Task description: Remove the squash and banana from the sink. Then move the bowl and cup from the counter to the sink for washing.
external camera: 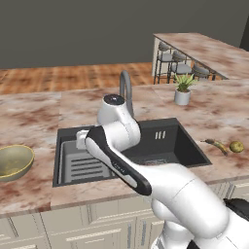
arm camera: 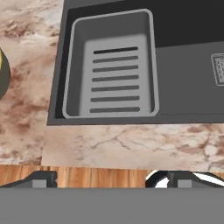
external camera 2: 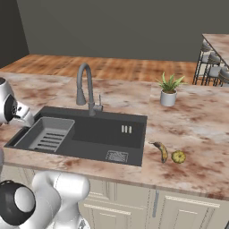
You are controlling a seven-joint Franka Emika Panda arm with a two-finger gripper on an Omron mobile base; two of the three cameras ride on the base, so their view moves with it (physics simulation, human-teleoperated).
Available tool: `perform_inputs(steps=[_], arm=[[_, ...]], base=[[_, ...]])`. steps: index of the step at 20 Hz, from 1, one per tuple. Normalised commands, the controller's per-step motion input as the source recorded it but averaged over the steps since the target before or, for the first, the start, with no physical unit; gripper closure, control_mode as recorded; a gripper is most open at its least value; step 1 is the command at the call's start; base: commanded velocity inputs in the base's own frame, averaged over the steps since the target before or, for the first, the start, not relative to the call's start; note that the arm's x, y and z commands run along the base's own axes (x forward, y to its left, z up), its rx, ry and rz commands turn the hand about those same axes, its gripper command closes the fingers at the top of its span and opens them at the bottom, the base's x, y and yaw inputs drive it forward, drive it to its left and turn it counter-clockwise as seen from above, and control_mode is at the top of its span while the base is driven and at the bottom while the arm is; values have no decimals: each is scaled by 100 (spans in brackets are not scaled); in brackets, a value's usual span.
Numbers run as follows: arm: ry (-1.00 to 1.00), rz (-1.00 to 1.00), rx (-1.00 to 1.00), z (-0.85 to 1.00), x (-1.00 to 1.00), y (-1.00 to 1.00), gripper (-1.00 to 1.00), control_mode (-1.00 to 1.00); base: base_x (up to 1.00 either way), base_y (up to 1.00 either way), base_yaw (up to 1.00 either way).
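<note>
**Colleague:** So, what are the jaws doing?

**Me:** Right now I've got the jaws (arm camera: 111, 179) spread as wide as they go, with nothing between them and touching nothing. In the hand view the two dark tips sit far apart at the bottom, looking down over the counter's (arm camera: 131, 144) front edge and the left half of the sink (arm camera: 183, 65), where the ribbed tray insert (arm camera: 111, 70) lies.

**Colleague:** And the fruit?

**Me:** Both pieces are out of the basin. I see the banana (external camera 2: 161, 150) lying flat on the counter just right of the sink's right rim, its long axis running from the back-left toward the front-right in the right base view, the curve bowing away from the sink. The squash (external camera 2: 178, 156) sits just beside it on the right, close, though I can't tell whether they touch.

**Colleague:** The bowl and cup?

**Me:** The bowl (external camera: 13, 161) stands upright on the counter left of the sink, apart from its rim; a sliver of it shows at the left edge of the hand view. I can't pick out the cup.

**Colleague:** Anything else on there?

**Me:** A potted plant (external camera 2: 168, 91) stands behind and right of the sink, and the faucet (external camera 2: 85, 87) arches over the back rim.
</note>
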Motion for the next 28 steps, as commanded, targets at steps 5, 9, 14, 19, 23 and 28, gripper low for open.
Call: perform_inputs(steps=[5, 9, 14, 19, 23, 28], arm=[[0, 0, 2, 0, 28, 43, -100, -100], [0, 0, 4, -1, 20, 39, -100, -100], [0, 0, 5, -2, 20, 37, -100, -100], [0, 0, 7, -6, 12, 36, -100, -100], [0, 0, 6, -15, 13, 38, -100, -100], [0, 0, 6, -14, 18, 36, -100, -100]], base=[[0, 0, 0], [0, 0, 0], [0, 0, 0], [0, 0, 0], [0, 0, 0], [0, 0, 0]])
